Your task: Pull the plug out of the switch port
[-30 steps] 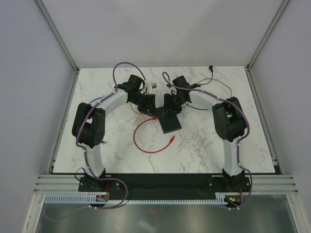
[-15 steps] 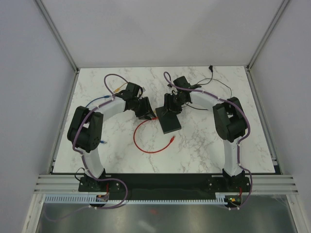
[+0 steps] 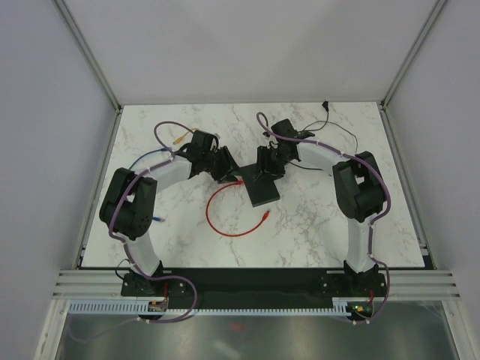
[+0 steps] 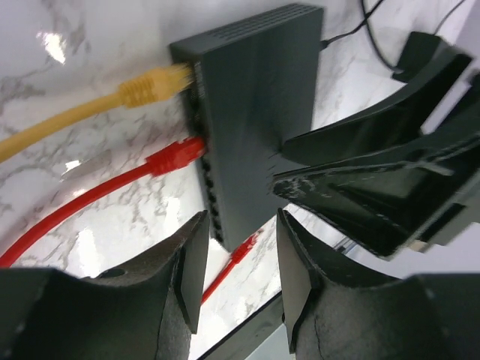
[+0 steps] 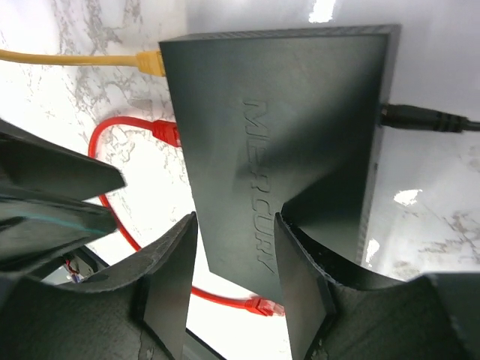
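Left elbow sits farther out toward the left edge of the table than a second ago, and the wrist lies lower; the right arm barely differs.

Top view: the left pincer and right pincer close in from either side on the far end of the switch, which lies flat mid-table. The red cable loops from the switch's left side toward the near edge, its free end loose on the table.

Left wrist view: the left pincer is open, nothing between its fingers, near a corner of the switch. The red plug is seated in a port on the switch's face; the yellow plug fills a port farther along.

Right wrist view: the right pincer is open, fingers spread over the top of the switch; contact cannot be told. The red plug sits in its port, near the yellow plug. A black cable enters the opposite side.
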`<state>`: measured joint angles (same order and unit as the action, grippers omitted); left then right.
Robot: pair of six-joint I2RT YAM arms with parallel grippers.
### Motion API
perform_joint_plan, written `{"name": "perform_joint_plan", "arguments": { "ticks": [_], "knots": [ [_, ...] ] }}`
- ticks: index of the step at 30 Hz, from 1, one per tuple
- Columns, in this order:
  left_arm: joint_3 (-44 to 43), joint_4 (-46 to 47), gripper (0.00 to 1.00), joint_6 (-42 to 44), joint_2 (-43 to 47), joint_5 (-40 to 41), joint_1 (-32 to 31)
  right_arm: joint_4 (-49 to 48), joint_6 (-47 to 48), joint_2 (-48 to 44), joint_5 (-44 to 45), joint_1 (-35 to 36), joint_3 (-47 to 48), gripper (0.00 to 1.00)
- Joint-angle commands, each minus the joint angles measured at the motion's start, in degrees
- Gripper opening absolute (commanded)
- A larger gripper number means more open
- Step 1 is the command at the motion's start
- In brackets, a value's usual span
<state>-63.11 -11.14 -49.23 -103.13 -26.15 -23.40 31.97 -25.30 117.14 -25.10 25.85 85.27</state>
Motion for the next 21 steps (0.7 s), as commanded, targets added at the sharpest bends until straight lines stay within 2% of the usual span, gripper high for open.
{"name": "perform_joint_plan", "arguments": {
  "ticks": [1, 2, 3, 4, 10, 14, 21],
  "knots": [
    [-3.9, 3.2, 0.48, 0.3, 0.5, -1.4, -0.2, 2.0, 0.8, -2.9, 1.7, -1.5, -1.0, 0.54],
    [-3.1, 3.2, 0.48, 0.3, 0.3, -1.4, -0.2, 2.0, 0.9, -3.0, 1.7, -2.1, -1.0, 0.54],
    [-2.4, 1.7, 0.53, 3.8, 0.4, -6.1, -0.2, 2.0, 0.8, -3.1, 1.8, -2.5, -1.1, 0.54],
    [-1.8, 3.6, 0.53, -2.6, 0.6, -6.0, -0.2, 2.0, 0.5, -3.3, 2.2, -3.1, -1.1, 0.54],
    [4.6, 8.5, 0.51, -13.4, 5.1, 0.7, -0.2, 2.0, 0.5, -3.5, 4.2, -3.9, -0.6, 0.55],
    [6.1, 9.6, 0.52, -17.0, 4.3, 1.0, -0.3, 2.0, 1.4, -3.1, 5.5, -4.0, -0.7, 0.58],
    [10.5, 9.8, 0.52, -22.5, 5.9, 4.8, -0.7, -0.1, -0.2, -3.6, 1.4, -4.5, -5.5, 0.58]
  ]
}}
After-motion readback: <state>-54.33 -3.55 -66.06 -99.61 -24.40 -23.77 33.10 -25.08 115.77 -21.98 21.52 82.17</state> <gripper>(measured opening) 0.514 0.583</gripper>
